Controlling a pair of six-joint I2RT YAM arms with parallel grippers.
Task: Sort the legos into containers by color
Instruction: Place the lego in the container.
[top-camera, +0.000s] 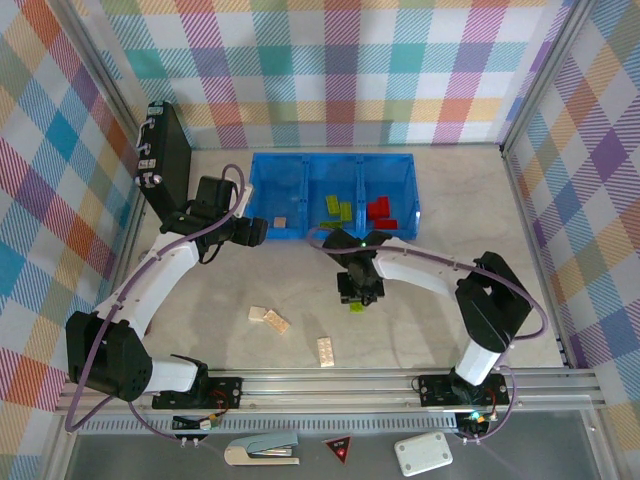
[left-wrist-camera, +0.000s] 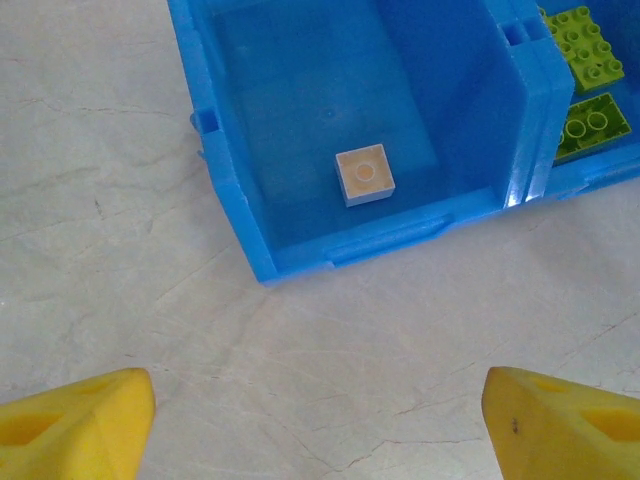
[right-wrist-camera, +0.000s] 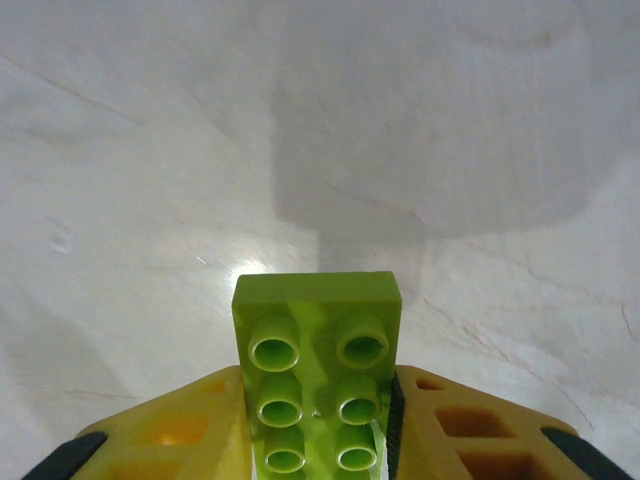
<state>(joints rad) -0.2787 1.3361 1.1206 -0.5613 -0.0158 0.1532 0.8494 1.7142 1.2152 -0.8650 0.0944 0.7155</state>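
Note:
The blue tray (top-camera: 333, 160) of three containers lies at the back of the table. Its left one holds a cream lego (top-camera: 280, 221), the middle one lime green legos (top-camera: 337, 207), the right one red legos (top-camera: 381, 210). My right gripper (top-camera: 357, 295) is low over the table centre, shut on a lime green lego (right-wrist-camera: 317, 350) that sticks out ahead of the fingers (right-wrist-camera: 170, 430). My left gripper (left-wrist-camera: 320, 430) hangs open and holds nothing, just in front of the tray wall (left-wrist-camera: 250, 200), with the cream lego (left-wrist-camera: 364, 174) beyond it. Three cream legos (top-camera: 258, 314) (top-camera: 277, 322) (top-camera: 326, 349) lie loose near the front.
A black flat case (top-camera: 165, 150) leans at the back left, close to my left arm. Beyond the front rail lie a stapler (top-camera: 262, 450), a red triangle sign (top-camera: 340, 450) and a white box (top-camera: 423, 455). Checkered walls close in three sides.

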